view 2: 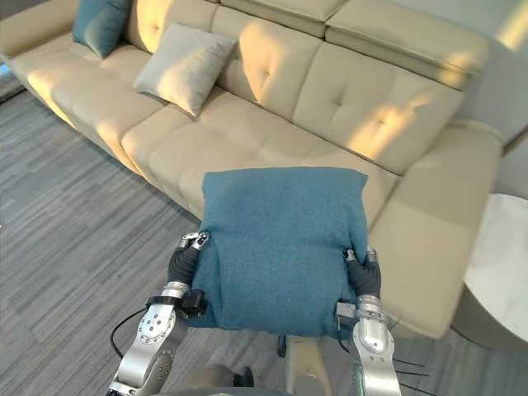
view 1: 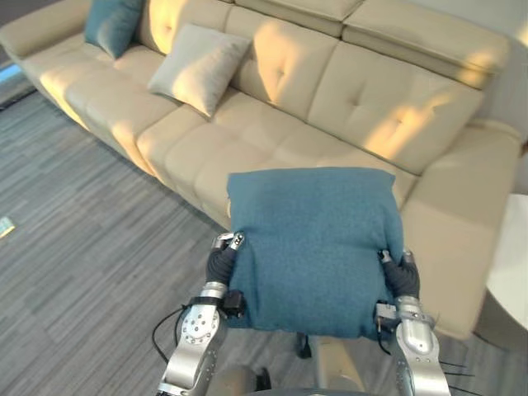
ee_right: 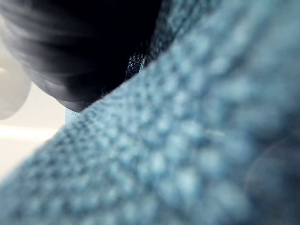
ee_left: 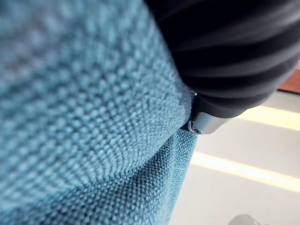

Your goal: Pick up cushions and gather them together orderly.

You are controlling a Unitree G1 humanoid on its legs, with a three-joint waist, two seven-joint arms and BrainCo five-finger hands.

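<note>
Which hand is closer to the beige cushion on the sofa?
Left. The left hand sits at the held blue cushion's edge on the beige cushion's side; the right hand is at the opposite edge, farther from it.

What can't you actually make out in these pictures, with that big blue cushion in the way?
- The sofa seat's front edge: behind the held blue cushion.
- The far blue cushion: cut off by the top edge.
- The white table: cut off by the right edge.
</note>
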